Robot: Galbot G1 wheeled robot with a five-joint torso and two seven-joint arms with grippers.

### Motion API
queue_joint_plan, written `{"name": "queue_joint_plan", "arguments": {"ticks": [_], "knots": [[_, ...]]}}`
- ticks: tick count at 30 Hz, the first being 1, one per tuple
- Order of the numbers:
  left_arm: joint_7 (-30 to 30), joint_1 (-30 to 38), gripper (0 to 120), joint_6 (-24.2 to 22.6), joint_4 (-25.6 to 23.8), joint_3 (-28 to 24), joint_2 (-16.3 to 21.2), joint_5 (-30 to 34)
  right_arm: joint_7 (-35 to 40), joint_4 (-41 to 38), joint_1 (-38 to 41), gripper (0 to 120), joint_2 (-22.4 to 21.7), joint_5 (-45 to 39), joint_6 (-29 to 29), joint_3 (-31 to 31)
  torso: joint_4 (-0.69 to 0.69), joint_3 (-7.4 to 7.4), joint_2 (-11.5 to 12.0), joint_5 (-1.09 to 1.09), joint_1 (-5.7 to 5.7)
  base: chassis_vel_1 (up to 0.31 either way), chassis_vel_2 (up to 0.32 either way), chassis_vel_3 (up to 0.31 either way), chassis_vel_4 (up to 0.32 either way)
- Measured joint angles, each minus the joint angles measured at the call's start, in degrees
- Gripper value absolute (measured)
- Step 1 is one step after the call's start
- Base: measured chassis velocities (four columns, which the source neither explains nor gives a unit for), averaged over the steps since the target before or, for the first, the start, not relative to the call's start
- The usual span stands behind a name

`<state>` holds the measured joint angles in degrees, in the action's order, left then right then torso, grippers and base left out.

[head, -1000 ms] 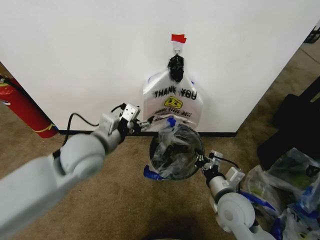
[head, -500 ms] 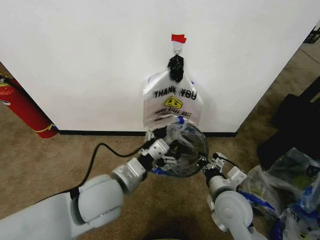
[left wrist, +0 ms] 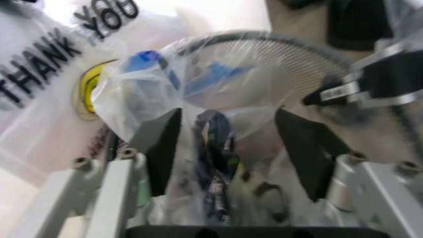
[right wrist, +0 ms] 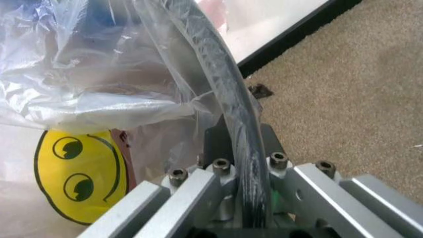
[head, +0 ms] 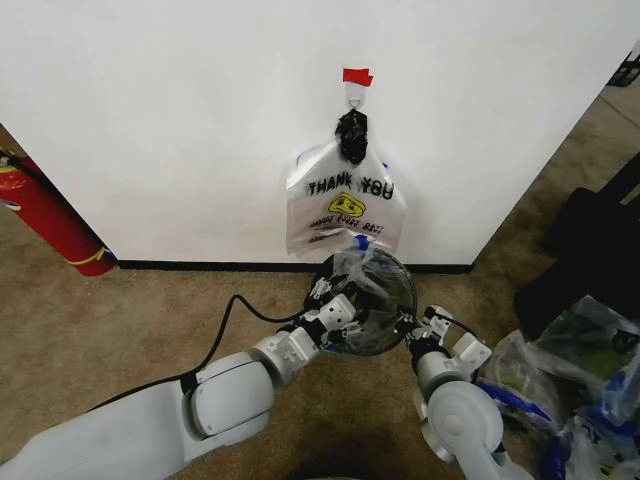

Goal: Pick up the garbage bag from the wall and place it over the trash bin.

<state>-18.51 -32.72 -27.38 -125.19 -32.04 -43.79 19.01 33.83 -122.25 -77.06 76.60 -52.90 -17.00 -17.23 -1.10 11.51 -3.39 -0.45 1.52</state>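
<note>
The left gripper (head: 335,318) has swung over from the side and now reaches, jaws apart, into the thin see-through plastic garbage bag (head: 362,290) crumpled in the round black wire-mesh trash bin (head: 402,278), whose rim the right gripper (head: 412,328) pinches.

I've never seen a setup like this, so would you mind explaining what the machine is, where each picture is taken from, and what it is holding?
It is a wheeled robot with two arms. One picture looks down from its head; the other two come from cameras on its wrists. On the carpet by the wall stands the trash bin, with the garbage bag bunched in and over it. The left gripper hangs open around the crumpled plastic. The right gripper is shut on the trash bin's rim. A second "THANK YOU" bag hangs on the wall hook, and a fire extinguisher stands off to the left.
</note>
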Motion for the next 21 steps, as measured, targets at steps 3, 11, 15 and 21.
{"name": "queue_joint_plan", "arguments": {"ticks": [3, 11, 15, 21], "knots": [[-1.0, 0.3, 44, -1.3, 0.7, -0.1, 0.1, -2.0, -0.1, 0.0, 0.0, 0, 0.0, 0.0, 0.0, 0.0, 0.00, 0.00, 0.0, -0.01, 0.00, 0.000, 0.000, 0.000, 0.000], [-2.7, -0.2, 16, -3.3, 1.0, 0.5, 0.7, -2.9, -0.6, 0.0, 0.0, 0, -0.3, 0.1, 0.2, 0.1, 0.00, 0.00, 0.0, -0.01, 0.00, 0.000, 0.000, 0.000, 0.000], [-2.7, -0.7, 0, -2.5, 0.9, 0.5, 0.8, -2.5, -0.6, 0.0, 0.2, 0, -0.6, -0.1, 0.2, 0.1, 0.00, 0.00, 0.0, -0.01, 0.00, 0.000, 0.000, 0.000, 0.000], [-3.4, -0.8, 0, -0.8, -0.7, 2.4, 0.8, 2.6, -0.7, 0.3, 0.2, 0, -0.7, 0.0, 0.1, 0.1, 0.00, 0.00, 0.0, -0.01, 0.00, 0.000, 0.000, 0.000, 0.000]]}}
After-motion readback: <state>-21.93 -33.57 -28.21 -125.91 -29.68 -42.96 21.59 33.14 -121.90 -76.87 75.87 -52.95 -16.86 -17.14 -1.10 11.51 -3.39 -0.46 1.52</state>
